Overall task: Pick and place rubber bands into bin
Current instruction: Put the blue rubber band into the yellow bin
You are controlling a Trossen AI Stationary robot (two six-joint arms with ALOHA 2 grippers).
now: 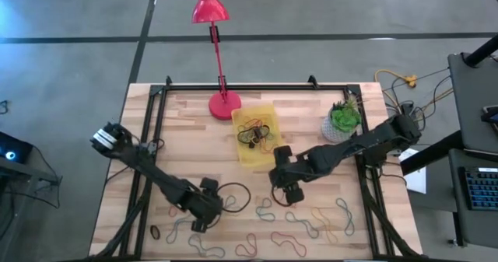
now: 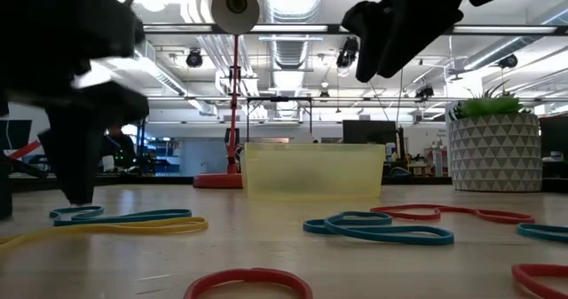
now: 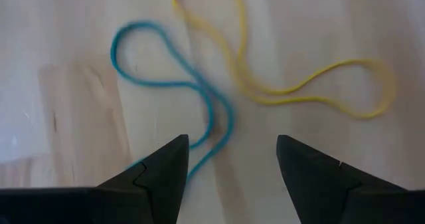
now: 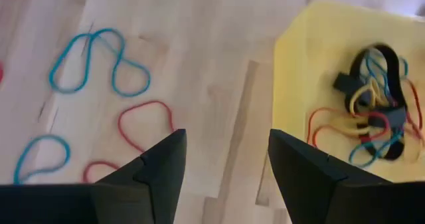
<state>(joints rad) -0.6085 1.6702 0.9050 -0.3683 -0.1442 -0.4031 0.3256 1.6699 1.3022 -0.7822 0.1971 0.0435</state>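
**Bands partly binned, most still on the table**

Jaws on both arms stand spread with nothing between them. The left gripper [image 3: 232, 159] hangs low over the near-left part of the table [image 1: 187, 118], its open fingers straddling a blue band [image 3: 174, 84] that lies flat on the wood, with a yellow band [image 3: 299, 84] just beside it. That looks like the next pick being lined up, though no grasp is made yet. The right gripper [image 4: 226, 159] is raised just beside the near edge of the bin [image 1: 268, 155], also empty, so it appears to be between deliveries.

Inside the bin, a tangled clump of rubber bands [image 4: 372, 117] in black, blue, yellow and red already sits, so a share of the job is done. Far more remains: loose blue loops [image 4: 99, 61] and a red loop [image 4: 143, 124] lie near the right gripper, and the high view shows a scatter of bands [image 1: 311, 219] along the near side of the table, from left to right. My judgement is that the task is well short of half finished, with many single picks left for both arms.
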